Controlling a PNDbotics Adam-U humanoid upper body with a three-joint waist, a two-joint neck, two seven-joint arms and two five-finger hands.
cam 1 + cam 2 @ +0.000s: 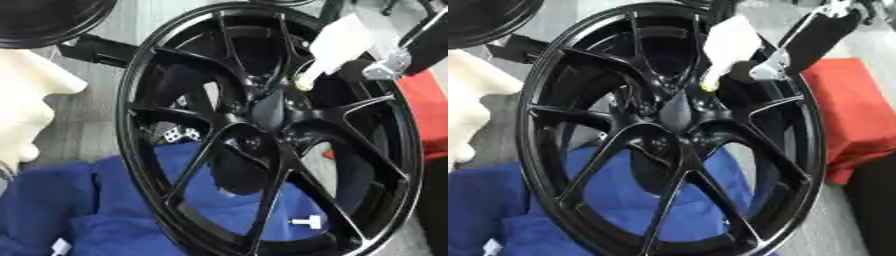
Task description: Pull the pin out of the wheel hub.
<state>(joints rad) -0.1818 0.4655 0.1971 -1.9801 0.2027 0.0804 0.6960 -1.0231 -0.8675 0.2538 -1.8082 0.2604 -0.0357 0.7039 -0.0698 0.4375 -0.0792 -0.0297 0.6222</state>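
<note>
I see the black wheel hub [271,130] standing nearly upright, filling the view, on blue cloth [96,210]. My right hand [732,42] comes in from upper right of the hub, black and silver, its fingers [710,82] pointing down at a spot just above the hub centre. A small yellowish tip shows there; can't tell if that is the pin or whether the fingers grip it. Red block [855,110] right of the hub. White padded shape [26,100] left of the hub.
</note>
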